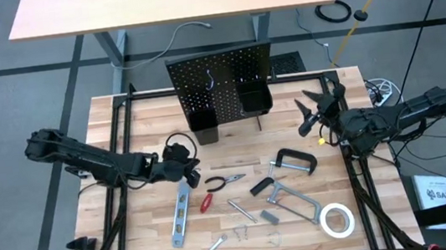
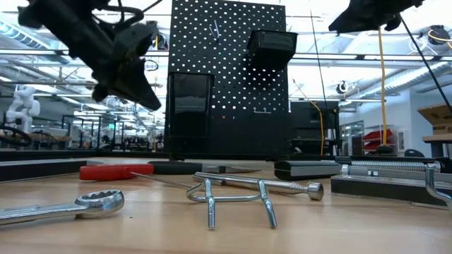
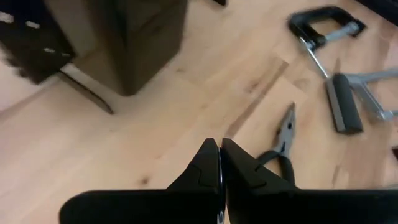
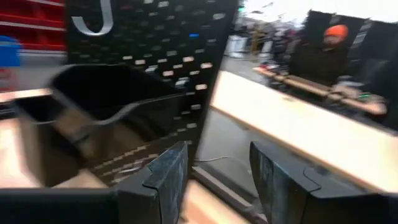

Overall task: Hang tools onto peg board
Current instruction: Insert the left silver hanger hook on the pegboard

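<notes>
The peg board (image 1: 222, 79) stands upright at the table's far middle, with a silver hook (image 1: 210, 79) and two black bins (image 1: 203, 123) on its front. On the tabletop lie the level (image 1: 181, 214), pliers (image 1: 225, 181), red-handled screwdriver (image 1: 207, 202), C-clamp (image 1: 294, 160), hacksaw, wrench (image 1: 212, 249) and tape roll (image 1: 336, 219). My left gripper (image 3: 221, 165) is shut and slants down above the wood, just left of the pliers (image 3: 283, 140) and touching nothing. My right gripper (image 4: 217, 171) is open and level at the board's right side.
Loose silver hooks (image 1: 241, 232) and a small grey block (image 1: 269, 216) lie among the tools; one hook (image 2: 236, 201) stands close in the low view. A second table (image 1: 167, 1) stands beyond the board. A person (image 4: 336, 37) shows in the room behind.
</notes>
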Tool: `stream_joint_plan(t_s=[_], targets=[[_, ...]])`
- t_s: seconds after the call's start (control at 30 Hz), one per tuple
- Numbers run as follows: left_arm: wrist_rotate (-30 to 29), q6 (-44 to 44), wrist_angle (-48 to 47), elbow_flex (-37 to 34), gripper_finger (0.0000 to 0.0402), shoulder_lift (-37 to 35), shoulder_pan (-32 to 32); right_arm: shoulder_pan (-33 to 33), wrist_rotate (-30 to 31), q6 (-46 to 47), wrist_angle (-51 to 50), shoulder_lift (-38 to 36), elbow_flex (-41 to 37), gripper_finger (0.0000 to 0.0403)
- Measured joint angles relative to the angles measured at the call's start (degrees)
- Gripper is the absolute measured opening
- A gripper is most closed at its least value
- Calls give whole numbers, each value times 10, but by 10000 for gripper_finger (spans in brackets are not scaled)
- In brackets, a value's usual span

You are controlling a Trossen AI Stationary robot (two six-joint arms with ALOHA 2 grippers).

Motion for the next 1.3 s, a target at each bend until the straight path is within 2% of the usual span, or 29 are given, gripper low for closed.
stream_joint_plan(t_s=[0.13,0.3,0.47,0.87,1.0,1.17,1.3], targets=[[24,2,61,-41,2,0,21,0,-43,20,4,8,0,167],[95,0,169,-104,2,0,48,0,-84,7,61,10,0,167],[125,2,218,-123,2,0,69,0,-121,22,67,11,0,167],[150,47,216,-124,2,0,99,0,-138,53,49,31,0,167],[194,52,228,-117,2,-6,112,0,-138,57,46,45,0,167],[206,95,190,-68,2,-59,107,-4,-138,38,56,56,0,167],[175,149,143,-3,2,-119,99,-14,-138,32,57,62,0,167]])
